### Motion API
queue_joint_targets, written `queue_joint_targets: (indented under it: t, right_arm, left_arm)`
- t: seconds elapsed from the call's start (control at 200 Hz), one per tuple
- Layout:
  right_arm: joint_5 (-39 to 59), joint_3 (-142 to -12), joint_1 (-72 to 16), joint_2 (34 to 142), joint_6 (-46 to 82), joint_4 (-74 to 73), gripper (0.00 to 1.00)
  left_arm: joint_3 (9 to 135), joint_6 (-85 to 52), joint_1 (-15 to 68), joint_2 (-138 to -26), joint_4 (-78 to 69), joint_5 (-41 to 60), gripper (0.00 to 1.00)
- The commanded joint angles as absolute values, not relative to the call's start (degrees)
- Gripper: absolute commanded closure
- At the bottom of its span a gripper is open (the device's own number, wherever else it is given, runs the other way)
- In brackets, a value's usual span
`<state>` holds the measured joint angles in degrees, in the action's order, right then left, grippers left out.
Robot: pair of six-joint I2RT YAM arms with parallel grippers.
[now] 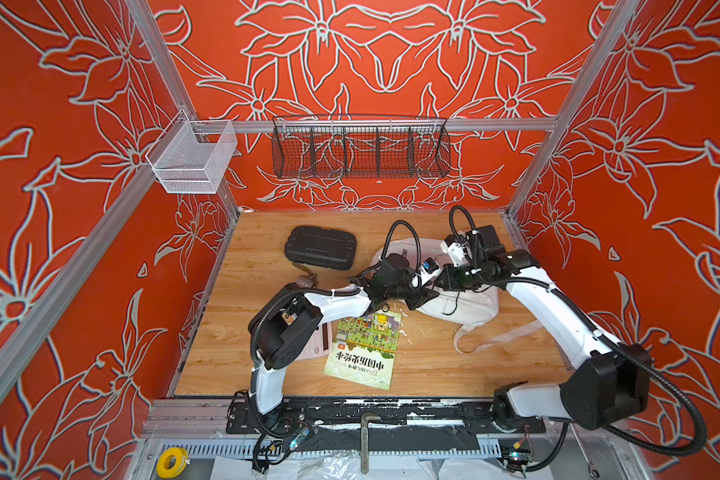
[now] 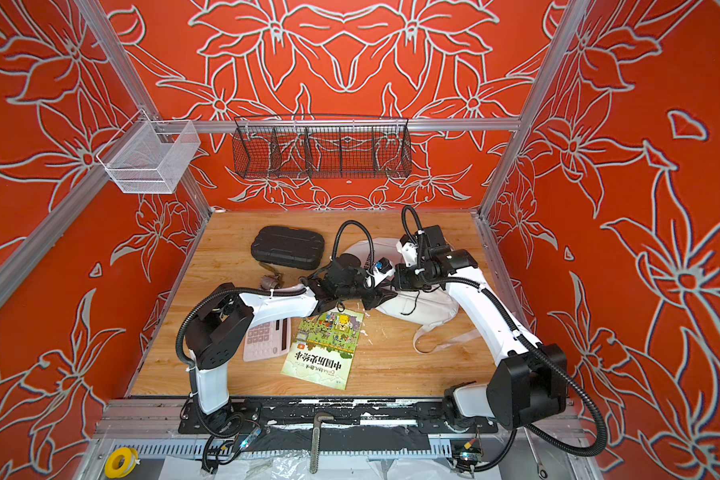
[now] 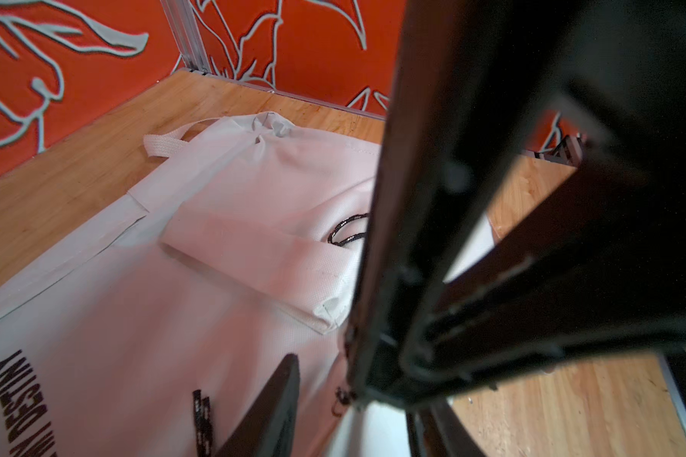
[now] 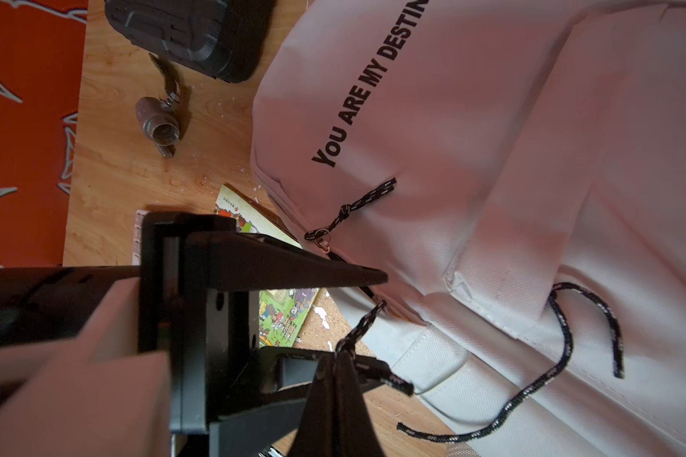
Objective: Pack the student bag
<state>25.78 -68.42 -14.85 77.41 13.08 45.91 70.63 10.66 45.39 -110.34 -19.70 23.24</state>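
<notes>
Arms meet over white backpack (image 1: 474, 307) on the worktop's (image 1: 267, 270) right side

Jaws of the right gripper (image 4: 339, 352) pinch a black cord zipper pull (image 4: 363, 322); those of the left gripper (image 4: 389, 328) stand spread beside it. From above, the arms hide much of the backpack.

place: robot lab cell | alu frame (image 1: 495, 124), printed walls (image 1: 391, 50), wood tabletop (image 1: 433, 365)

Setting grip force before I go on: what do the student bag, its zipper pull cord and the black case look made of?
The student bag: white woven fabric, matte; weave and stitched seams show, probably canvas or polyester. The zipper pull cord: braided black with pale flecks, likely synthetic. The black case: rigid, moulded ribs, dull sheen; looks like hard plastic.
</notes>
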Motion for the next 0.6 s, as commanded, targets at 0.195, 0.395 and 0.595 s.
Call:
queue_joint_targets:
  t: [0.195,0.395,0.595]
  right_arm:
    - [28.34,-69.14,-15.30,76.33,12.83,44.90,1.00]
    - [28.03,-68.04,-15.30,75.74,12.40,44.00,1.00]
    - [25.06,-67.50,-15.27,73.11,7.67,43.63,0.76]
  left_arm:
    - [72.91,11.93,45.55,-111.25,-20.82,24.04,0.76]
    - [74.15,13.25,45.53,-111.91,-18.65,24.46,1.00]
    - [74.19,13.17,45.53,-111.22,-17.58,24.47,1.00]
